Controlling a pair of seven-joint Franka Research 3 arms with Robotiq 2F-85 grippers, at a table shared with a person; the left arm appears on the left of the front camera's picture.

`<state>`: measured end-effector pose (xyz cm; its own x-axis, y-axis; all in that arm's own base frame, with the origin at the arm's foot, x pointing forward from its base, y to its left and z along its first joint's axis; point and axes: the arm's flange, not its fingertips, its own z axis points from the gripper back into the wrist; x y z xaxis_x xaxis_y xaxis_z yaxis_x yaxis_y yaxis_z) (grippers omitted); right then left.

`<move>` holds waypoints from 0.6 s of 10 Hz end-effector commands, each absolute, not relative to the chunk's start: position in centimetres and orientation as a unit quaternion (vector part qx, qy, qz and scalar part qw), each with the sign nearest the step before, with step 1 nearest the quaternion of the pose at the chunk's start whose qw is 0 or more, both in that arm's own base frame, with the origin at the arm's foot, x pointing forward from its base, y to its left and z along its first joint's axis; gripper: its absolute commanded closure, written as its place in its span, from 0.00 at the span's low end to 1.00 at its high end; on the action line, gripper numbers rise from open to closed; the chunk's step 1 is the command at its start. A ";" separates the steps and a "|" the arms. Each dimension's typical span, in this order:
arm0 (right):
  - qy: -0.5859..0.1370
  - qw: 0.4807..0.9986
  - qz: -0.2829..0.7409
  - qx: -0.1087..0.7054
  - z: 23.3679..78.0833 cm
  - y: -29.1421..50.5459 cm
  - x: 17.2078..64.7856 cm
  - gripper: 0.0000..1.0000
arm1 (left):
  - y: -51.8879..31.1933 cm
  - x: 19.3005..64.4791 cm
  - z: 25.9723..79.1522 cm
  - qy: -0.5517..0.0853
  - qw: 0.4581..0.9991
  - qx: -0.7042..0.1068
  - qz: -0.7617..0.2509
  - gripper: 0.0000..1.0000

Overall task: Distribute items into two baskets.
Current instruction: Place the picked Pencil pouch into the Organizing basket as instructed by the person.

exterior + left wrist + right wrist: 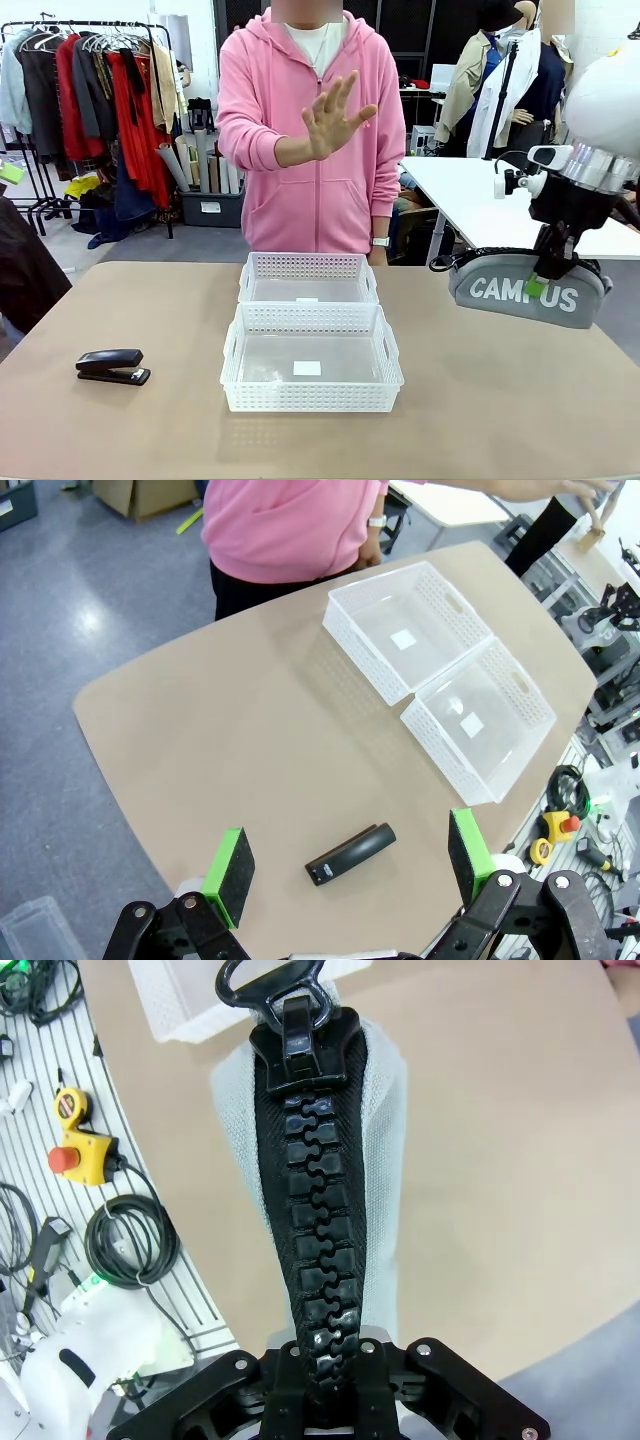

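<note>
- Jaws first: the right gripper (545,280) is clenched on the top of the grey pouch (525,290), nipping it along the black zipper (310,1160). The left gripper (348,865) stands spread wide with nothing between its green pads (228,875).
- Tan table (500,400): rounded at the corners, it carries both baskets and the stapler.
- Person (310,150): in a pink hoodie, standing at the far side just behind the baskets. One hand (335,118) is raised at chest height, palm outward and fingers spread.
- Near basket (310,397): white, with lattice walls. It sits mid-table on the robot's side, with a small white label on its floor.
- Far basket (308,266): it touches the far long side of the near one, nearer the person, and carries the same kind of label.
- Pouch: it hangs in the air off the table, above the right edge and well apart from both baskets. It lies roughly level, its white "CAMPUS" lettering turned to the front camera. In the right wrist view the zipper's ring pull (272,985) is at the far end.
- Black stapler (112,366): it lies flat on the table at the robot's left, well apart from the baskets. In the left wrist view it sits below and between the open pads, touching neither.
</note>
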<state>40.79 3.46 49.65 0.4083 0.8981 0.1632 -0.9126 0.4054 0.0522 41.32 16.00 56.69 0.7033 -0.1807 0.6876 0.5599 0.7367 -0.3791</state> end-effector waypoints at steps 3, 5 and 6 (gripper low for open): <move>-0.059 0.837 0.540 0.068 49.8 3.4 40.7 1.00 | 16.0 41.3 56.8 -0.327 0.872 -0.297 -0.212 0.00; -0.059 0.837 0.540 0.068 49.8 3.4 40.7 1.00 | 16.0 41.3 56.8 -0.327 0.872 -0.297 -0.212 0.00; -0.059 0.837 0.540 0.068 49.8 3.4 40.7 1.00 | 16.0 41.3 56.8 -0.327 0.872 -0.297 -0.212 0.00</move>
<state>40.79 3.46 49.66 0.4083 0.8981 0.1632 -0.9126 0.4054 0.0521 41.32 16.00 56.69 0.7033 -0.1807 0.6876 0.5599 0.7367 -0.3791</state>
